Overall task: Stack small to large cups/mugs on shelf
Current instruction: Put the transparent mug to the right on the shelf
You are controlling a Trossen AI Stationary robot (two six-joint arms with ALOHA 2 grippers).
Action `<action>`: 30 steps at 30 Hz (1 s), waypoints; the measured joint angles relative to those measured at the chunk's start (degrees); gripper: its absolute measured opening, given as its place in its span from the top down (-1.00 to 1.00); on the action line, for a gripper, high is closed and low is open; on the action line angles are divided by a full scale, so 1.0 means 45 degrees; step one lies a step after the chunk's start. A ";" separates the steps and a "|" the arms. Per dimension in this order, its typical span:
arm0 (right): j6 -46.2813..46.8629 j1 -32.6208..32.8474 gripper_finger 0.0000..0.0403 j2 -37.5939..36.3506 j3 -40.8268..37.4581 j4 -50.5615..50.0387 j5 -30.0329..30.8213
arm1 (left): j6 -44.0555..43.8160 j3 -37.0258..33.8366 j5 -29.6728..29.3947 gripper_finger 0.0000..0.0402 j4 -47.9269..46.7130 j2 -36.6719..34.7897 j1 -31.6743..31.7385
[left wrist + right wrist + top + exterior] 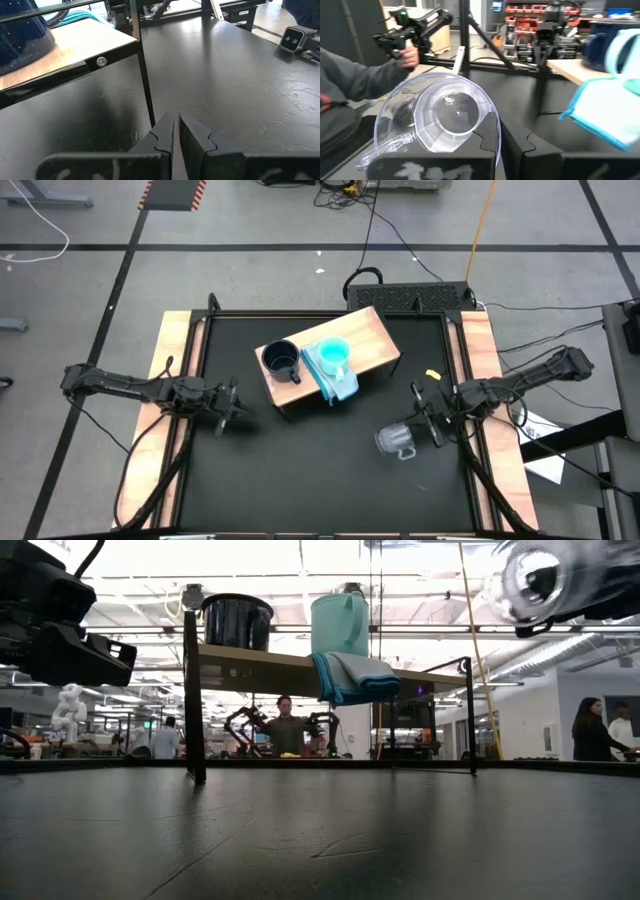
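Note:
The tan wooden shelf (375,330) stands on thin dark legs at the table's middle. A navy mug (282,360) and a turquoise cup (333,355) stand upright on it. The cup rests on a pale blue cloth (338,385) that hangs over the shelf's near edge. My right gripper (428,420) is shut on a clear glass mug (397,442) right of the shelf, high above the table in the low view (545,580). My left gripper (232,408) is shut and empty, left of the shelf, near its leg (145,75). My right gripper pinches the glass mug's side wall (487,112) between its two fingers; whether one finger is inside I cannot tell. The fingers come level from the table's right side. The mug is lifted clear and lies on its side, its handle (385,145) away from the fingers.
The shelf's top is free to the right of the turquoise cup (340,625) and around the navy mug (237,622). The black table is bare below and in front of the shelf. A person's grey sleeve (350,75) shows beyond the table; other people stand far off in the room.

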 joint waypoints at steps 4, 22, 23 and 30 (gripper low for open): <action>-0.0041 -0.0824 1.00 -0.0005 0.0005 0.0006 -0.0016 | 0.0000 0.0000 0.0000 0.85 0.0005 -0.0001 0.0000; 0.0189 -0.3438 1.00 0.0021 0.1195 0.1050 -0.0075 | 0.0000 0.0000 0.0000 0.85 0.0010 0.0000 0.0000; 0.0167 -0.3539 1.00 0.0060 0.1531 0.0635 -0.0080 | 0.0000 0.0000 0.0000 0.85 0.0010 0.0000 0.0000; -0.0582 -0.4288 1.00 0.0913 0.4411 -0.3388 -0.0095 | 0.0000 0.0000 0.0000 0.85 0.0010 0.0003 0.0000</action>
